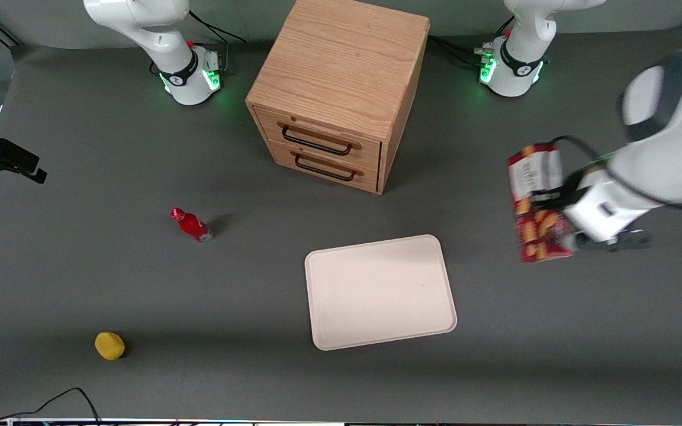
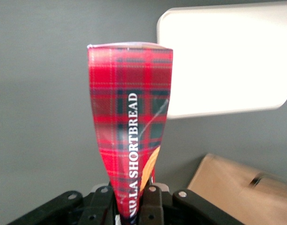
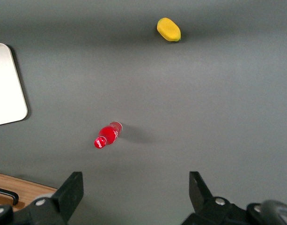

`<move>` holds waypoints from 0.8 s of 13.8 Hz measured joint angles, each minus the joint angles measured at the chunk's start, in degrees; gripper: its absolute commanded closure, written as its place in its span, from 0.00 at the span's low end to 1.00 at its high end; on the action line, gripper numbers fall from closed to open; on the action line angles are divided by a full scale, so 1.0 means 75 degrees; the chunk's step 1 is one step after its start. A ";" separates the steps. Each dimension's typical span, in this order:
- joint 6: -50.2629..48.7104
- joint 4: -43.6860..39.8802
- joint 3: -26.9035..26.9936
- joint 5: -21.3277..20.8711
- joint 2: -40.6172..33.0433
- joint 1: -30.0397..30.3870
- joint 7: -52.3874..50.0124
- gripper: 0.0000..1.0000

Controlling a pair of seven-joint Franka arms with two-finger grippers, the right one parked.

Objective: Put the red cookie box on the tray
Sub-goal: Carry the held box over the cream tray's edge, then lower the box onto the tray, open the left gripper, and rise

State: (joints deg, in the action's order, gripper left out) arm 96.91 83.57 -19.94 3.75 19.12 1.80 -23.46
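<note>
1 cookie box (image 1: 537, 201), 1 tray (image 1: 379, 291), 1 bottle (image 1: 192, 225), 1 gripper (image 1: 560, 208).

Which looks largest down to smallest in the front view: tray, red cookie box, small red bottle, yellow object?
1. tray
2. red cookie box, held off the table by the left gripper, so nearness to the camera may enlarge it
3. small red bottle and yellow object: look alike, unranked.

red tartan cookie box (image 2: 129, 117), cream tray (image 1: 379, 291)

Red cookie box (image 1: 537, 201): tartan carton, held aloft in gripper (image 1: 560, 204), toward working arm's end. Tray (image 1: 379, 291): cream, flat on bench, bare.
</note>
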 measured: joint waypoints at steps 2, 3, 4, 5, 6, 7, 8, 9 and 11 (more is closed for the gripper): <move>0.1314 0.0011 -0.0656 -0.0810 0.0970 -0.0153 -0.1184 1.00; 0.2240 0.0008 -0.0883 -0.1505 0.1855 -0.0278 -0.1873 1.00; 0.2701 0.0012 -0.0912 -0.1802 0.2288 -0.0323 -0.2093 1.00; 0.3267 0.0059 -0.0921 -0.2186 0.2662 -0.0356 -0.2330 1.00; 0.3825 0.0147 -0.0923 -0.2536 0.2998 -0.0384 -0.2553 0.98; 0.4345 0.0279 -0.0925 -0.2817 0.3272 -0.0404 -0.2718 0.01; 0.4686 0.0391 -0.0926 -0.2995 0.3449 -0.0411 -0.2814 0.00; 0.4843 0.0464 -0.0923 -0.3097 0.3538 -0.0411 -0.2862 0.00; 0.4747 0.0462 -0.0922 -0.3140 0.3472 -0.0386 -0.2867 0.00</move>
State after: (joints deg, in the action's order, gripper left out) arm 132.51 87.04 -26.86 -19.80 45.16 -1.10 -44.96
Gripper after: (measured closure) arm 0.648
